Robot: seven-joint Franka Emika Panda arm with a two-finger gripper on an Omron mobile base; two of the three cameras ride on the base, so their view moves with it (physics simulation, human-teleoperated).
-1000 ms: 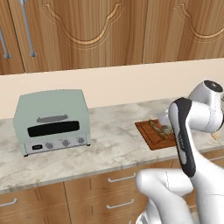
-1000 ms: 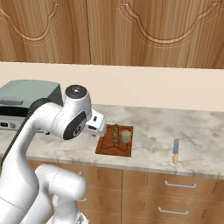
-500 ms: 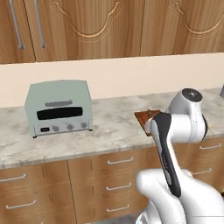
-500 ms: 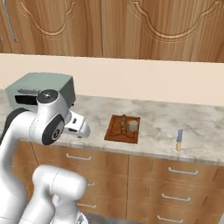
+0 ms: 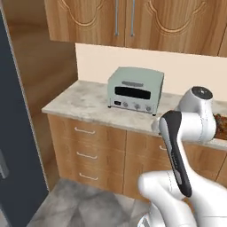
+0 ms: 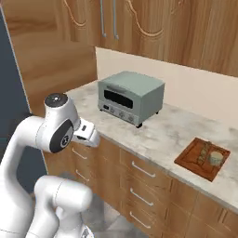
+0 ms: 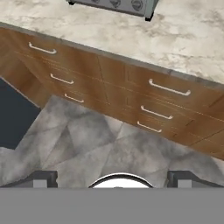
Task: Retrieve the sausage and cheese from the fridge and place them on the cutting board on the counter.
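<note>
Your gripper (image 7: 112, 177) hangs empty with its fingertips (image 7: 41, 178) spread wide, aimed down at the floor before the counter (image 7: 131, 37) drawers, the arm folded close over the base. On the cutting board (image 6: 191, 159), whose long axis runs away from the counter's front edge, you see the cheese (image 6: 214, 158). Beside it a dark shape may be the sausage, too small to tell; the fridge (image 5: 15, 133) is cut off at the left.
</note>
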